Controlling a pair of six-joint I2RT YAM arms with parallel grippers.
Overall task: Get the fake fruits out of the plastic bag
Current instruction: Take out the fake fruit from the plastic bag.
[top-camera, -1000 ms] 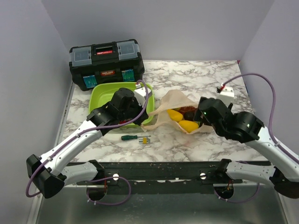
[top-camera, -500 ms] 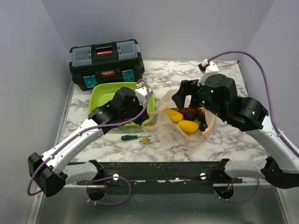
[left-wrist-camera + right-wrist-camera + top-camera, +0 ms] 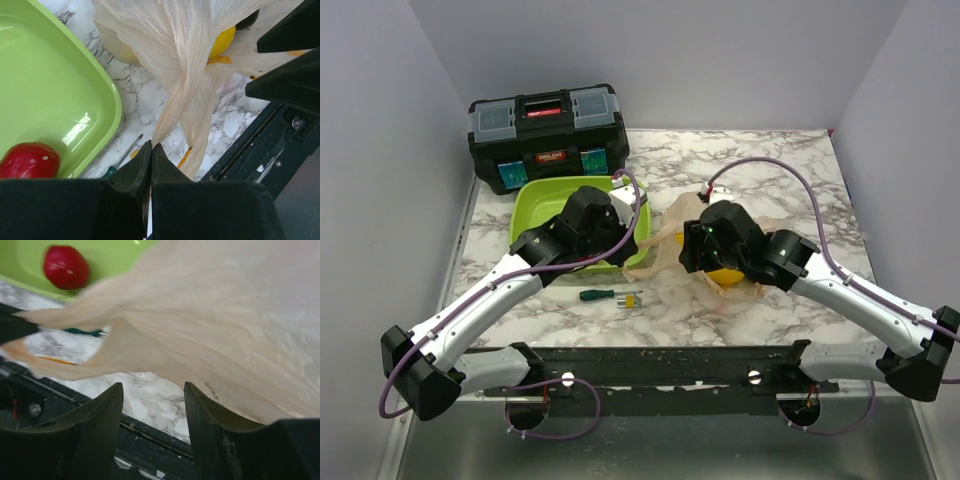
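Note:
The peach plastic bag [image 3: 665,272] lies right of the lime-green tray [image 3: 535,205]. My left gripper [image 3: 628,258] is shut on its twisted left edge, and the left wrist view shows the jaws pinching the film [image 3: 151,146] with the bag [image 3: 185,60] stretched away from them. A yellow fruit [image 3: 223,42] shows through the film and is also seen from above [image 3: 725,274]. The other fruits are hidden under my right arm. My right gripper [image 3: 692,258] hovers over the bag, open and empty, with the bag [image 3: 225,330] just beyond its fingertips [image 3: 152,390].
A shiny red ball [image 3: 30,160] lies in the tray [image 3: 50,90]. A green-handled screwdriver [image 3: 610,296] lies on the marble in front of the tray. A black toolbox [image 3: 548,135] stands at the back left. The dark front rail runs along the front edge of the table.
My right arm has swung from the right, up over the back of the bag, then forward and down over it. The left gripper has stayed put, holding the bag's edge.

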